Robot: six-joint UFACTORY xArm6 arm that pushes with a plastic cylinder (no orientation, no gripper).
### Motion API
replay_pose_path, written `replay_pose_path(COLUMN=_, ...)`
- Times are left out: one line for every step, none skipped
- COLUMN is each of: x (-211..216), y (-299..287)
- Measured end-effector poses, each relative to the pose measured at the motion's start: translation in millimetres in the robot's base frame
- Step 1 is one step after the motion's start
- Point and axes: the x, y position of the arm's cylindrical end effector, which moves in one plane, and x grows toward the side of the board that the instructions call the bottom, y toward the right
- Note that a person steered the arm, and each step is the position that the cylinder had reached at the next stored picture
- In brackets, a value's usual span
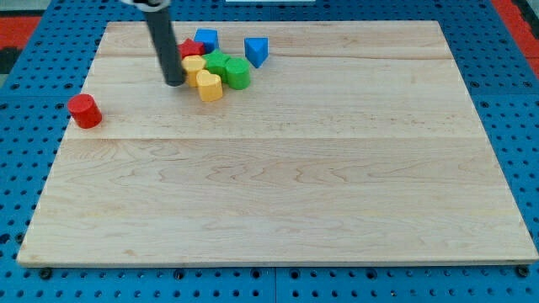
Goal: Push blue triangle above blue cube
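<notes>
— Where's the rod?
— Coming down from the view's top edge, leaning slightly to the view's right. My tip point(174, 82) sits low on the table, rod dark, straight and unbent.

No text, label, brand, number or sign can be read anywhere.
</notes>
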Motion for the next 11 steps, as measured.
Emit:
replay_pose_path(x=0, y=60)
replay_pose_path(x=-1, y=85)
replay_pose_path(x=-1, y=140)
replay_pose_path(x=-42, y=148)
replay_pose_path(x=-49, y=121)
replay_pose_path(x=-77, y=96)
replay_pose_path(x=-99, y=79)
replay_pose_path(x=-105, y=74)
replay_pose_path(x=-135, y=58)
replay_pose_path(x=-120, y=50)
replay_pose_path(x=-84, y=41)
